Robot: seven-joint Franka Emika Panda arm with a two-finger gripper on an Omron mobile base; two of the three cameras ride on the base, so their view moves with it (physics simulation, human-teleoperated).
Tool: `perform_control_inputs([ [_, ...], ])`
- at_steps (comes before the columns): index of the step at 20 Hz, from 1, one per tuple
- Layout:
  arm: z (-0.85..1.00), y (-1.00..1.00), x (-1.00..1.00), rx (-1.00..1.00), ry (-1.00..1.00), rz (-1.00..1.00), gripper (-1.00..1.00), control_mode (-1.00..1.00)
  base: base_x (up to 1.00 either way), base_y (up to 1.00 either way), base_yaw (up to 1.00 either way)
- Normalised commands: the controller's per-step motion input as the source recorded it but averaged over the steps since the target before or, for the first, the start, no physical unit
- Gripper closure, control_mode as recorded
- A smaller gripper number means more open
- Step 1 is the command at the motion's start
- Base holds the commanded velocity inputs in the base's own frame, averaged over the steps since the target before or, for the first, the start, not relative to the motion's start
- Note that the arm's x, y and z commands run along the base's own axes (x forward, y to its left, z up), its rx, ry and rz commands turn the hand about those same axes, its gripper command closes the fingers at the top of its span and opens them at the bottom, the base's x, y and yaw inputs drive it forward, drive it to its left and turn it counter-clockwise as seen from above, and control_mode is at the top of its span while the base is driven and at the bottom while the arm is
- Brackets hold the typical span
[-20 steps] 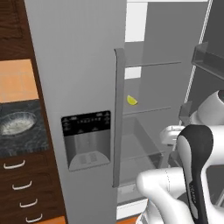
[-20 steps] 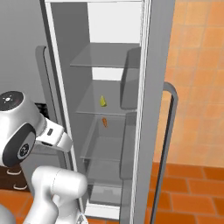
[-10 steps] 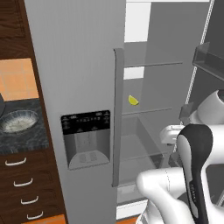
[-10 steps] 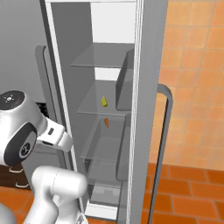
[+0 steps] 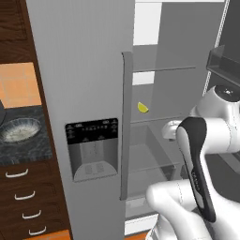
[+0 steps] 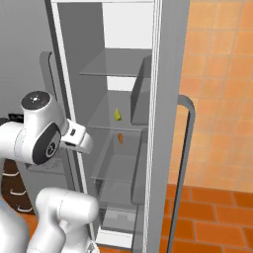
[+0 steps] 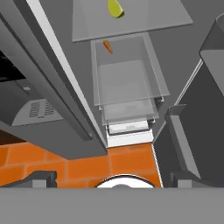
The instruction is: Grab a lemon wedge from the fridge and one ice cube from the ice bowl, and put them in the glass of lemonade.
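The grey fridge point(image 5: 84, 70) has its right door swung open and its left door, with the black dispenser panel, shut. A tiny yellow lemon wedge point(image 5: 142, 108) lies on a glass shelf inside, also seen as the lemon wedge point(image 6: 117, 114) and, at the top of the hand view, the lemon wedge point(image 7: 115, 8). My gripper point(image 7: 113, 178) is open and holds nothing, well back from the shelf in front of the fridge opening, looking down past the shelves to the floor. The ice bowl point(image 5: 19, 130) sits on the dark counter at far left. The glass of lemonade is out of view.
A small orange piece point(image 6: 119, 138) lies on the shelf below the wedge. Clear drawers point(image 7: 127, 87) sit under it. The open door point(image 6: 168, 99) with its long handle point(image 6: 187, 148) stands to the right, and its door bin point(image 5: 225, 61) hangs above my arm. Wood drawers point(image 5: 23, 197) are under the counter.
The fridge has stayed in place in both base views, so the camera has not moved with the base. The arm and the open gripper have moved up and toward the fridge.
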Motion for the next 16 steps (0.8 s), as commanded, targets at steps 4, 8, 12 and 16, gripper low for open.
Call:
perform_control_inputs([
  [4, -0.04, -0.12, 0.41, 0.0, -0.04, 0.05, -1.0, -1.0, 0.0, 0.0, 0.0],
  [8, -0.01, -0.28, 0.13, 0.0, -0.07, 0.08, -1.0, -1.0, 0.0, 0.0, 0.0],
  [12, -0.17, -0.01, 0.41, -0.04, 0.0, 0.12, -1.0, -1.0, 0.0, 0.0, 0.0],
  [16, -0.24, -0.04, 0.38, -0.03, 0.0, 0.15, -1.0, -1.0, 0.0, 0.0, 0.0],
])
